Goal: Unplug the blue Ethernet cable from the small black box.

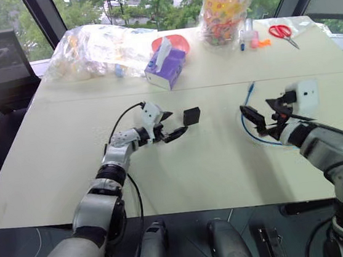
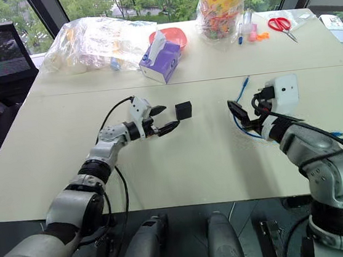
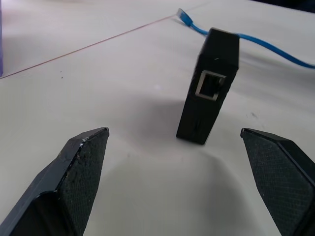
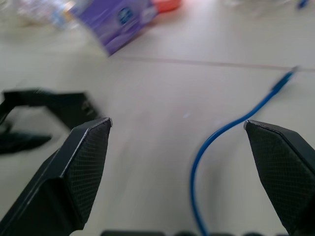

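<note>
purple tissue box (image 1: 166, 69), logo unreadable (no legible text anywhere)

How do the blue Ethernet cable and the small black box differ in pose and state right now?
The small black box stands upright on its narrow edge, its port empty; the blue Ethernet cable lies flat in a loose curve, unplugged. The box sits just ahead of the open left end effector; the cable lies by the open right end effector. Both rest on the table, ungripped.

Both eye views look forward and down from the head over the counter (image 1: 224, 159), sharing nearly the whole scene. The left wrist view sits low and close behind the box (image 3: 209, 88); the right wrist view faces the cable (image 4: 216, 137).
</note>
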`<move>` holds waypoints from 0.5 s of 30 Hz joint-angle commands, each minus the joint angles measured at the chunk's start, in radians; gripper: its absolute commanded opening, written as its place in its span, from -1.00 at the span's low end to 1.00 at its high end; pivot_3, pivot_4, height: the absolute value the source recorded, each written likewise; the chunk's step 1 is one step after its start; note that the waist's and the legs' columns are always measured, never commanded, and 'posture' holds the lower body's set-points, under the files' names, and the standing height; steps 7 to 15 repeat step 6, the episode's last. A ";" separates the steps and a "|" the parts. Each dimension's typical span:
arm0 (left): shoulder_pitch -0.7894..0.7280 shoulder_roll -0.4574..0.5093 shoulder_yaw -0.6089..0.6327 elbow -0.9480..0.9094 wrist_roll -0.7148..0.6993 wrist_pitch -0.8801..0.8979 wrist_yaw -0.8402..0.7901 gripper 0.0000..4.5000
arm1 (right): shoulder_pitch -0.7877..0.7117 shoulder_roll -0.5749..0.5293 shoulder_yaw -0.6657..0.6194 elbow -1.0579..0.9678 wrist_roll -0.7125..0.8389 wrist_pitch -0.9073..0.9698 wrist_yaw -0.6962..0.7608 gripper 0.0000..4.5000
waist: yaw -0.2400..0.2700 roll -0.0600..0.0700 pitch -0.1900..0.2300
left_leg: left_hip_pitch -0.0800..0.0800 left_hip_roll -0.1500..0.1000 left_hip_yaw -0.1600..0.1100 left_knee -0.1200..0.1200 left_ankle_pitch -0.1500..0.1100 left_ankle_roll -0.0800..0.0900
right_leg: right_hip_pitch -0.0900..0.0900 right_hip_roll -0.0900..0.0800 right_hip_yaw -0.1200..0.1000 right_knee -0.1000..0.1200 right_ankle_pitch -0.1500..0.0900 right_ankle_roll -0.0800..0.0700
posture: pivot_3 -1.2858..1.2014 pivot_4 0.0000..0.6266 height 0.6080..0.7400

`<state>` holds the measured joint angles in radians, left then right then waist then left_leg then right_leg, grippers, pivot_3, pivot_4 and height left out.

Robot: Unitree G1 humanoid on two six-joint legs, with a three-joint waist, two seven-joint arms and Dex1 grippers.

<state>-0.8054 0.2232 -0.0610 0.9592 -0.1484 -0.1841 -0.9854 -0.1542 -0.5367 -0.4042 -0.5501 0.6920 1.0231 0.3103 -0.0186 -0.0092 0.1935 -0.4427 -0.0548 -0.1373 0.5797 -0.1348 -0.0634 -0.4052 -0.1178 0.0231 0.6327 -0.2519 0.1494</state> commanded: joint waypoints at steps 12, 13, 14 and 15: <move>0.196 0.127 0.031 -0.544 -0.119 0.331 -0.058 0.98 | 0.111 -0.133 -0.040 -0.046 0.070 -0.051 0.185 1.00 | 0.004 0.000 0.000 | 0.000 0.000 0.000 0.001 0.000 0.000 | 0.001 0.000 0.000 0.000 -0.002 -0.005 | 0.03 -0.52 0.82; 0.196 0.127 0.031 -0.544 -0.119 0.331 -0.058 0.98 | 0.111 -0.133 -0.040 -0.046 0.070 -0.051 0.185 1.00 | 0.004 0.000 0.000 | 0.000 0.000 0.000 0.001 0.000 0.000 | 0.001 0.000 0.000 0.000 -0.002 -0.005 | 0.03 -0.52 0.82; 0.196 0.127 0.031 -0.544 -0.119 0.331 -0.058 0.98 | 0.111 -0.133 -0.040 -0.046 0.070 -0.051 0.185 1.00 | 0.004 0.000 0.000 | 0.000 0.000 0.000 0.001 0.000 0.000 | 0.001 0.000 0.000 0.000 -0.002 -0.005 | 0.03 -0.52 0.82; 0.196 0.127 0.031 -0.544 -0.119 0.331 -0.058 0.98 | 0.111 -0.133 -0.040 -0.046 0.070 -0.051 0.185 1.00 | 0.004 0.000 0.000 | 0.000 0.000 0.000 0.001 0.000 0.000 | 0.001 0.000 0.000 0.000 -0.002 -0.005 | 0.03 -0.52 0.82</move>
